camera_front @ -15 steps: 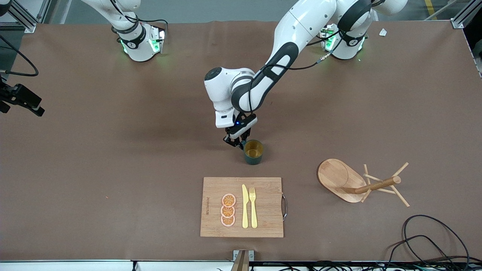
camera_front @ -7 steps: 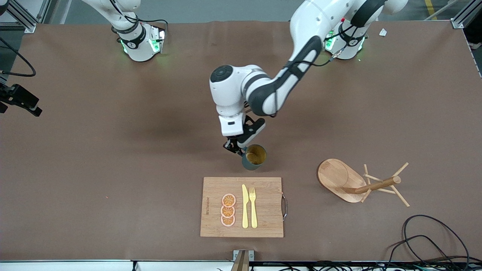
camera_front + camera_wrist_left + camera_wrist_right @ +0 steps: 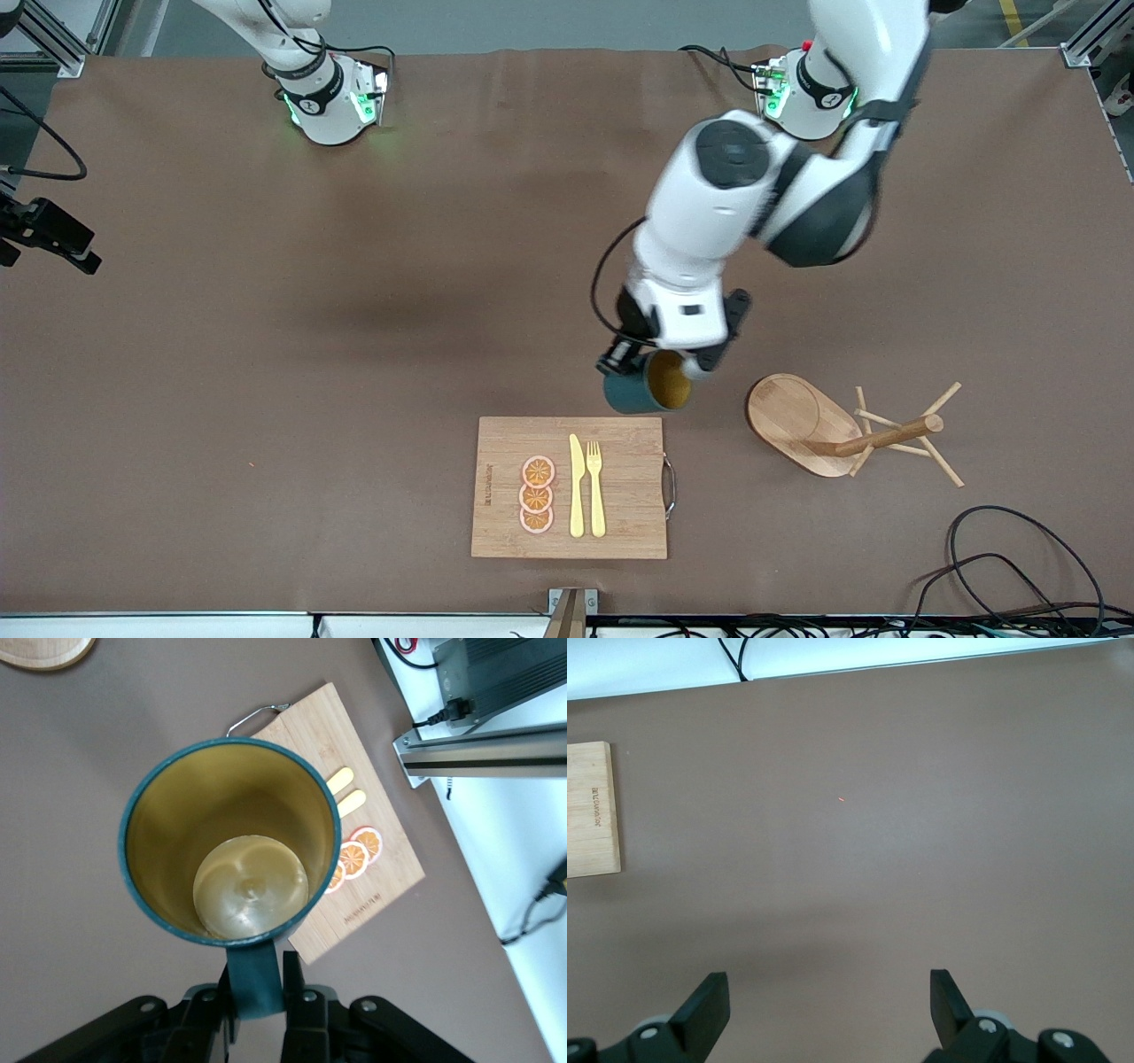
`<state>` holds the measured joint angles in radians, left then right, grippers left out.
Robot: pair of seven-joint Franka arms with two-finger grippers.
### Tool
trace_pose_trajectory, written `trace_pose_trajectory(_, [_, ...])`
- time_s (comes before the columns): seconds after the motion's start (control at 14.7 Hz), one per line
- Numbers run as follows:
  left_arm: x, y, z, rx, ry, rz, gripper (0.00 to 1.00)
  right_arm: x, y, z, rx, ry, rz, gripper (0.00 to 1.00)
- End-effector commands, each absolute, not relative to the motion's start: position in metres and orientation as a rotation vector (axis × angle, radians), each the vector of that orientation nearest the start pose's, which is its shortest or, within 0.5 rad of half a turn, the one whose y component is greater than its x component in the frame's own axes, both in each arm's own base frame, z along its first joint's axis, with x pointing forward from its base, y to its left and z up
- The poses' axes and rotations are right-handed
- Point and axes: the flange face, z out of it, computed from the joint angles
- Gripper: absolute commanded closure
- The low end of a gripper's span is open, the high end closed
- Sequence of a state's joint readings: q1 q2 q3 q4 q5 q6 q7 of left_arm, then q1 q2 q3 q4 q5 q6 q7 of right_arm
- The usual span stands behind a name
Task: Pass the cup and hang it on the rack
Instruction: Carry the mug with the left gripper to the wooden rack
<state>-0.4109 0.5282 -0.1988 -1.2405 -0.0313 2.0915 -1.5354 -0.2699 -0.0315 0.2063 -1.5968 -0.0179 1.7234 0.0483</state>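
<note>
The dark teal cup [image 3: 640, 392] with a mustard inside hangs in the air, tilted a little with its mouth facing up. It is over the table between the cutting board and the rack. My left gripper [image 3: 627, 357] is shut on the cup's handle; in the left wrist view the gripper [image 3: 258, 977] pinches the handle below the cup [image 3: 230, 842]. The wooden rack [image 3: 802, 416] stands toward the left arm's end of the table, and its base edge shows in the left wrist view [image 3: 44, 651]. My right gripper [image 3: 829, 992] is open and empty above bare table.
A bamboo cutting board [image 3: 620, 496] with orange slices [image 3: 537, 494], a yellow knife [image 3: 576, 487] and a fork [image 3: 595, 487] lies nearer to the front camera than the cup. Black cables [image 3: 1019, 558] lie at the table's front corner by the rack.
My left gripper has lifted the cup off the table by its handle, carried it toward the rack and tilted it a little. The right arm has stayed where it was.
</note>
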Motion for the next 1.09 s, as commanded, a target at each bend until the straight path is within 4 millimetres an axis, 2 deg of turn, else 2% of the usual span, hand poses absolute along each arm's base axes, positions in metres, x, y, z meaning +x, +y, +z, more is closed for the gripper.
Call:
trace_pose_trajectory(0.0, [0.645, -0.333, 0.511, -3.144, -1.620, 0.079, 1.00, 0.551, -0.036, 0.644, -3.146, 0.160, -0.256, 0.00])
trace_pose_trajectory(0.14, [0.666, -0.277, 0.507, -3.218, -1.592, 0.289, 1.00, 0.551, -0.036, 0.644, -3.146, 0.160, -0.256, 0.00])
trace_pose_trajectory(0.34, [0.680, -0.215, 0.497, -3.332, -1.491, 0.515, 1.00, 0.551, -0.036, 0.644, -3.146, 0.160, -0.254, 0.00])
trace_pose_trajectory(0.55, [0.694, -0.155, 0.484, -3.406, -1.548, 0.761, 1.00, 0.551, -0.036, 0.644, -3.146, 0.160, -0.256, 0.00])
trace_pose_trajectory(0.68, [0.698, -0.132, 0.471, -3.397, -1.615, 0.901, 1.00, 0.552, -0.033, 0.645, -3.145, 0.155, -0.261, 0.00])
trace_pose_trajectory(0.82, [0.700, -0.119, 0.458, -3.395, -1.619, 1.025, 1.00, 0.552, -0.030, 0.645, -3.145, 0.148, -0.261, 0.00])
trace_pose_trajectory(1.02, [0.703, -0.074, 0.436, -3.438, -1.595, 1.194, 1.00, 0.551, -0.030, 0.646, -3.146, 0.148, -0.261, 0.00])
